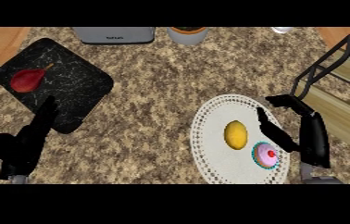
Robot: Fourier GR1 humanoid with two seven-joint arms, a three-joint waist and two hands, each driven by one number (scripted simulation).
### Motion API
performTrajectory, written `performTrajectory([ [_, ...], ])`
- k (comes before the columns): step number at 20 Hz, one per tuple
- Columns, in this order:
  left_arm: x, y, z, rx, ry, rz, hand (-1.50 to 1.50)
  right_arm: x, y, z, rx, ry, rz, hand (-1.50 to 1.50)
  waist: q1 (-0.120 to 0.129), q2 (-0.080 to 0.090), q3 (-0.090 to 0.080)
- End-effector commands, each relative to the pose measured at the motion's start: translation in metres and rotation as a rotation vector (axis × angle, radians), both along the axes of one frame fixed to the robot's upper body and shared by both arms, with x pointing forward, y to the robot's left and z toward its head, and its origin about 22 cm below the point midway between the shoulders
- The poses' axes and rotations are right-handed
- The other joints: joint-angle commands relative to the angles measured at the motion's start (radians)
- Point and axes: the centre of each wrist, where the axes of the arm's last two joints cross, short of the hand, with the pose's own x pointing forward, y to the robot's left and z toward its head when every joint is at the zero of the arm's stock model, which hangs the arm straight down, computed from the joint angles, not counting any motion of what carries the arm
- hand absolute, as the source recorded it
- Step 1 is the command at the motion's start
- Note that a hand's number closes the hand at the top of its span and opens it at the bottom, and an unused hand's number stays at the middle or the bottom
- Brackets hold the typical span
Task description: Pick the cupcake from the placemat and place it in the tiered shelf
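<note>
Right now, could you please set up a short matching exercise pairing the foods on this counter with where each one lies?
Things:
1. pink-frosted cupcake with a red cherry
2. yellow oval lemon
3. dark red pear

Places:
A. on the black marbled mat
B. middle of the white round lace placemat
C. near edge of that placemat, beside the right robot hand

Pairs: 1-C, 2-B, 3-A

Speckled brown granite counter (157, 102) below me.
At twelve o'clock stand a grey toaster (114, 34) and a pot (187, 34); a black marble board (65, 82) lies at ten.
</note>
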Motion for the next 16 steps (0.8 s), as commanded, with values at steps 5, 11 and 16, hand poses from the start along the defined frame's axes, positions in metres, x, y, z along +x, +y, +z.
performTrajectory([
  [5, 0.004, 0.019, 0.006, -0.080, 0.050, 0.037, 0.00, -0.090, 0.095, -0.014, -0.053, 0.035, -0.040, -1.50, 0.004, -0.003, 0.004],
  [11, 0.001, 0.023, 0.001, -0.071, 0.058, 0.054, 0.00, -0.093, 0.058, 0.006, -0.426, 0.208, -0.238, -1.50, 0.002, -0.002, -0.001],
  [16, 0.009, 0.006, 0.003, -0.058, 0.043, 0.031, 0.00, -0.100, 0.058, 0.043, -0.628, 0.425, -0.229, -1.50, 0.010, 0.001, -0.001],
])
